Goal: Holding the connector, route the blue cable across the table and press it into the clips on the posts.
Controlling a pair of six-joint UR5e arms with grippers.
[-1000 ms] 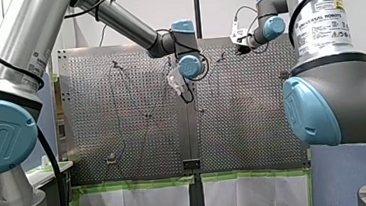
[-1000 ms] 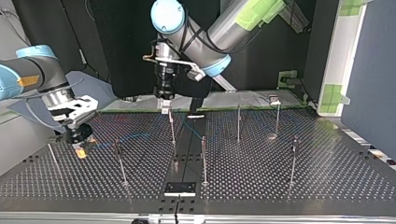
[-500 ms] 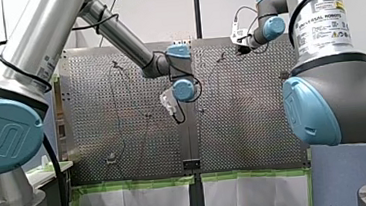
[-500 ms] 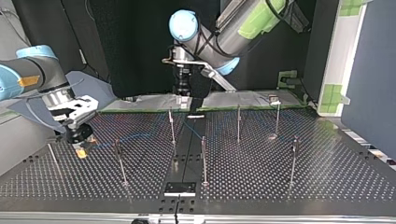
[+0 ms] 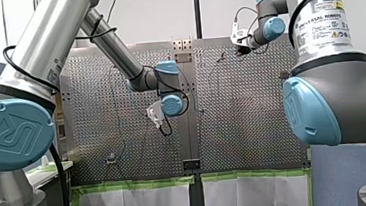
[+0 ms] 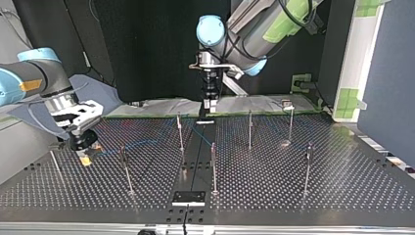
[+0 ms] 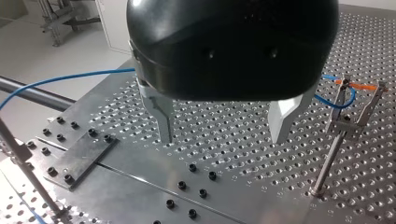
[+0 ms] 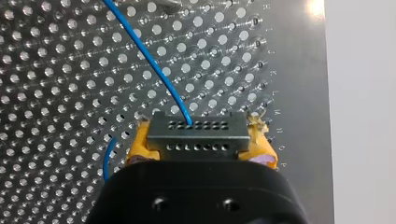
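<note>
Two pincers, mid-routing I'd say: my right pincer (image 8: pixel 201 145) at the top view's left grips the connector (image 8: pixel 196 133), blue cable (image 8: pixel 149 60) trailing off it, my left pincer (image 7: pixel 223 136) hangs released above the tabletop (image 7: pixel 261 179), and next should press cable onto a nearby post (image 6: pixel 126 171).

Cable (image 8: pixel 154 65): blue. Connector (image 8: pixel 197 126): dark grey, 2 rows of small holes across its face. Right gripper (image 8: pixel 201 140): black body, yellow pads (image 8: pixel 139 145). Left gripper (image 7: pixel 223 136): glossy black body, pale metal fingers (image 7: pixel 163 116). Table (image 7: pixel 243 154): silver-grey, even grid of round holes. Left arm (image 5: pixel 50 44) and right arm (image 5: pixel 317 1): silver tubes, light-blue joint caps. Tape (image 5: pixel 138 184) at table edge: green.
</note>
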